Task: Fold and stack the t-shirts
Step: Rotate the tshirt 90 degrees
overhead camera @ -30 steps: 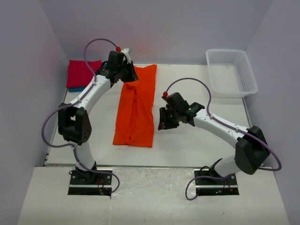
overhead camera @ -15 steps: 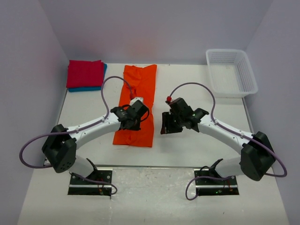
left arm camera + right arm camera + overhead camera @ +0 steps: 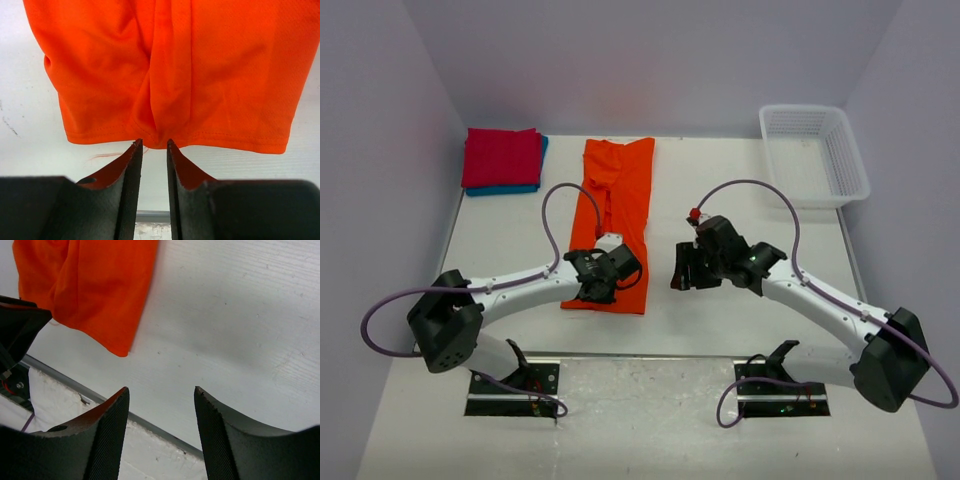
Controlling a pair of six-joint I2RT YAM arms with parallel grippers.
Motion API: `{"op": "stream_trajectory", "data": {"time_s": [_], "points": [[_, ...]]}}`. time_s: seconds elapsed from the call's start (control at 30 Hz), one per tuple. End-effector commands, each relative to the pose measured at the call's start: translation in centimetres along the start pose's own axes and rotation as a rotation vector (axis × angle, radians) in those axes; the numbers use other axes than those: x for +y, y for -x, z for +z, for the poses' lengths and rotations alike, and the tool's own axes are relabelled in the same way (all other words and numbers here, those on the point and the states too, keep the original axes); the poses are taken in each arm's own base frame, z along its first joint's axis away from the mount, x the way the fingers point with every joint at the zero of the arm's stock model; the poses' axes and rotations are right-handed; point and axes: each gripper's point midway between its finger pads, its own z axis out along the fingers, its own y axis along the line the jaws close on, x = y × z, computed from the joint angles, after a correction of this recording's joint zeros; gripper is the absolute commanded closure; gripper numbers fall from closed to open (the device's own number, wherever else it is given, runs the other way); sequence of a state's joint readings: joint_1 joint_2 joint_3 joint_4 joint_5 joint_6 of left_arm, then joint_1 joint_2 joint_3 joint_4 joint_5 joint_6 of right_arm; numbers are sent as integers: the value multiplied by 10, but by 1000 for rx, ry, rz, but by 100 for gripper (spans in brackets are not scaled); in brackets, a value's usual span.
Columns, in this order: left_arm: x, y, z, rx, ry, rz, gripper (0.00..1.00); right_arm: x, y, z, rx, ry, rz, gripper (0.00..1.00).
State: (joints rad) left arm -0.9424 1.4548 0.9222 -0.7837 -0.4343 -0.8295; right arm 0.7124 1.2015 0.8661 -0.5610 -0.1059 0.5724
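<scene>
Orange t-shirt (image 3: pixel 613 215) lies as a long folded strip on the white table (image 3: pixel 740 190), running from upper centre of the top view down to lower centre-left, slightly slanted; its bottom hem sits close to the table's front edge. Red t-shirt (image 3: pixel 501 157) is folded square in the table's upper left corner, stacked on the blue t-shirt (image 3: pixel 505 190), of which only a thin edge shows at the bottom & right; that stack is well apart from the orange one; white basket (image 3: pixel 853 165) stands upper right, apart from all cloth. Left gripper (image 3: pixel 153 146) is low at the bottom hem of the orange strip, approx. at its middle; in the left wrist view its two fingers (image 3: pixel 131 170) stand a narrow slit apart, tips right at the hem where a lengthwise crease puckers; table shows through the slit lower down & no cloth is seen pinched there, so it is slightly open w/ nothing held. Right gripper (image 3: pixel 160 390) hovers over bare table just right of the strip's lower right corner; in the right wrist view its fingers stand wide apart w/ only table between, empty; the orange corner is upper left in that view, not touching the fingers; part of the left gripper shows dark at the left edge.
</scene>
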Motion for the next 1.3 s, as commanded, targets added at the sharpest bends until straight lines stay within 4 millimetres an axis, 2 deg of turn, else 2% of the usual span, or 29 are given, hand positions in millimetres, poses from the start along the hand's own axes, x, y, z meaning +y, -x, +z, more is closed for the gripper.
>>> {"op": "stream_trajectory", "data": {"time_s": [0.0,0.2,0.5,0.7,0.73,0.8,0.83,0.97,1.17,1.27], "points": [[-8,7,-3,-29,-21,-37,72,-5,-1,-2,-20,-16,-4,44],[-14,3,4,-3,-24,-14,70,-2,-1,-13,-49,14,1,42],[-26,-14,23,51,-55,15,69,1,2,-30,-84,26,2,41],[-28,-17,29,63,-58,23,80,0,0,-35,-95,31,4,41],[-28,-18,29,63,-58,23,87,1,0,-36,-97,34,4,41],[-28,-16,28,59,-59,18,94,0,0,-35,-95,31,3,41],[-28,-14,26,52,-62,15,100,0,-2,-33,-86,31,2,41],[-29,-2,14,12,-83,-10,100,-1,-4,-28,-76,32,5,41],[-45,28,-34,-81,-266,-76,100,-3,-4,-24,-71,23,8,42],[-54,36,-50,-99,-342,-87,100,-3,-3,-22,-69,20,9,41]]}}
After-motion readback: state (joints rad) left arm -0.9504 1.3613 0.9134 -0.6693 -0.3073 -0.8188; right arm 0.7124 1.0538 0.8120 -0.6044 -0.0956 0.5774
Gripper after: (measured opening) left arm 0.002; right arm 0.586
